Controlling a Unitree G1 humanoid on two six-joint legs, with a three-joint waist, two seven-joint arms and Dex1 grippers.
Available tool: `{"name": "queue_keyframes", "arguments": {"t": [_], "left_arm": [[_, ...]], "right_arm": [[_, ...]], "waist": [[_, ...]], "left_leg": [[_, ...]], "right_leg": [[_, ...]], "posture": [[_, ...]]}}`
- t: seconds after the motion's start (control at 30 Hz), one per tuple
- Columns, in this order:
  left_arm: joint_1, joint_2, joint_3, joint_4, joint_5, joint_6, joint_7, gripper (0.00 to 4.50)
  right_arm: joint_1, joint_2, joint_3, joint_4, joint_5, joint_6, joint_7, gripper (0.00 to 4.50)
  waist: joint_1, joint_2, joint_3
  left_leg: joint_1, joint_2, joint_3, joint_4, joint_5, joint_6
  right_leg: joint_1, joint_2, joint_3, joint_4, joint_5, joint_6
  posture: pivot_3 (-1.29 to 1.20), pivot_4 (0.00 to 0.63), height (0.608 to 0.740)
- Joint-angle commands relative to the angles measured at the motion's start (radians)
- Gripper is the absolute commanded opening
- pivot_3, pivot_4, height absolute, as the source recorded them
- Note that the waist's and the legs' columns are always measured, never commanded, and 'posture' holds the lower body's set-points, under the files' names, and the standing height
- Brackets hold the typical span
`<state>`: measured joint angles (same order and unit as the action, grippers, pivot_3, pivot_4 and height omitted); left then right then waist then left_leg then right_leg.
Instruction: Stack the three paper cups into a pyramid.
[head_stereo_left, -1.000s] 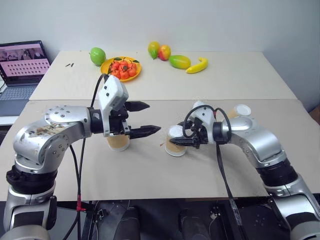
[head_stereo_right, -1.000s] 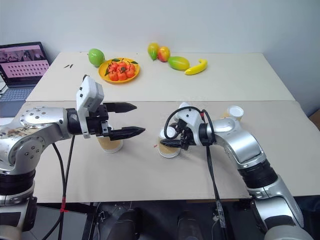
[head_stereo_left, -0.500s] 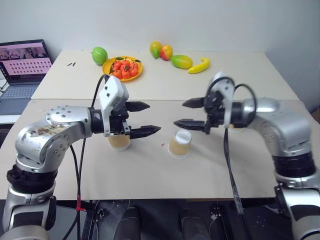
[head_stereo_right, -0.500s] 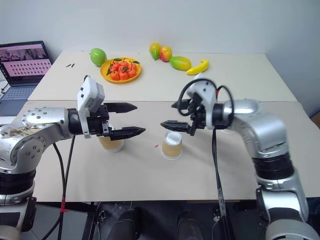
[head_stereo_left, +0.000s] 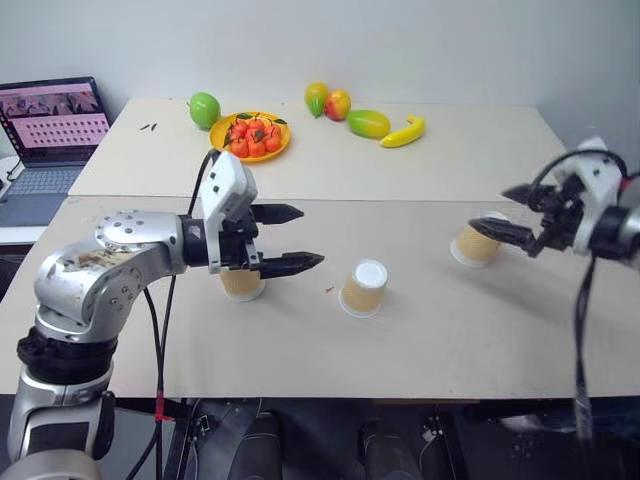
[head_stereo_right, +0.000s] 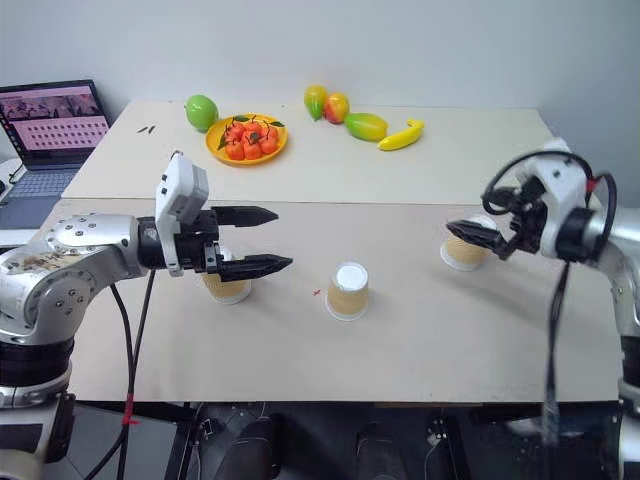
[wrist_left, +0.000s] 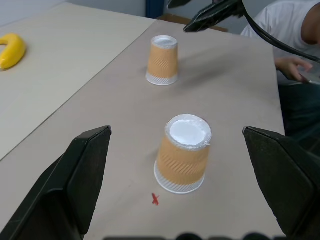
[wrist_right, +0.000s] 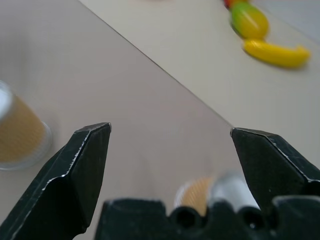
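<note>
Standing upside down on the worktop (head_stereo_left: 420, 330), the three paper cups form no pyramid yet: one sits at centre (head_stereo_left: 364, 288), one at centre left (head_stereo_left: 241, 283) under the left pincer (head_stereo_left: 287, 238), one toward the right edge (head_stereo_left: 475, 243). Bases up suits stacking, since a flat white base gives the top cup something to rest on (my reading, not a thing seen). The left pincer hangs wide open and empty above its cup, fingers pointing toward the middle. The right pincer (head_stereo_left: 518, 212) is also spread wide with nothing in it, its tips just beside the right-hand cup. I judge that cup the likely next pick. At upper centre lie a yellow plate of red fruit (head_stereo_left: 247, 137), a green fruit (head_stereo_left: 204, 108) and a banana (head_stereo_left: 404, 132), well clear. Nothing blocks the path between cups.
</note>
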<state>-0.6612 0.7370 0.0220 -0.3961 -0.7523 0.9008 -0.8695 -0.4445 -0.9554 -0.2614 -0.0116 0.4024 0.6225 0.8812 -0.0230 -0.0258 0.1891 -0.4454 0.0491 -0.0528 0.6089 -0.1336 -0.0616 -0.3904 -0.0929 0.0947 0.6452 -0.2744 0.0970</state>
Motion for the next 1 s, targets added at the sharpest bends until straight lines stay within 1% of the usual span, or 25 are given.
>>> {"name": "queue_keyframes", "arguments": {"t": [0.03,0.13,0.27,0.57,1.0], "left_arm": [[-0.044,0.002,0.022,0.001,-0.03,0.003,-0.014,4.5],[-0.062,0.005,0.013,0.019,-0.026,-0.001,-0.022,4.5],[-0.075,0.01,-0.001,0.033,-0.013,-0.012,-0.035,4.5],[-0.053,0.037,-0.005,0.017,0.025,-0.019,-0.035,4.5],[-0.019,0.068,0.035,-0.05,0.005,0.023,0.024,4.5]], "right_arm": [[0.1,0.051,-0.123,0.025,-0.017,-0.127,-0.059,4.47],[0.166,0.106,-0.166,0.055,-0.01,-0.186,-0.09,4.47],[0.179,0.155,-0.168,0.124,-0.012,-0.251,-0.108,4.47],[0.058,0.203,-0.086,0.304,-0.048,-0.342,-0.11,4.47],[-0.151,0.252,0.016,0.544,-0.099,-0.438,-0.074,4.47]], "waist": [[-0.003,0.0,0.0],[-0.007,0.0,0.0],[-0.02,0.0,0.0],[-0.023,0.0,0.0],[-0.023,0.0,0.0]], "left_leg": [[0.0,0.0,0.0,0.0,0.0,0.0],[0.001,0.0,0.0,0.0,0.0,0.0],[0.001,0.0,0.0,0.001,0.0,0.0],[0.002,0.0,0.0,0.001,0.0,0.0],[0.002,0.0,0.0,0.0,0.0,0.0]], "right_leg": [[0.0,0.0,0.0,0.0,0.0,0.0],[0.0,0.0,0.0,0.001,0.0,0.0],[0.001,0.0,0.0,0.001,0.0,0.0],[0.002,0.0,0.001,0.001,0.0,0.0],[0.002,0.0,0.0,0.001,0.0,0.0]], "posture": [[0.0,0.15,0.732],[0.0,0.15,0.732],[0.0,0.15,0.732],[0.0,0.15,0.732],[0.0,0.15,0.732]]}}
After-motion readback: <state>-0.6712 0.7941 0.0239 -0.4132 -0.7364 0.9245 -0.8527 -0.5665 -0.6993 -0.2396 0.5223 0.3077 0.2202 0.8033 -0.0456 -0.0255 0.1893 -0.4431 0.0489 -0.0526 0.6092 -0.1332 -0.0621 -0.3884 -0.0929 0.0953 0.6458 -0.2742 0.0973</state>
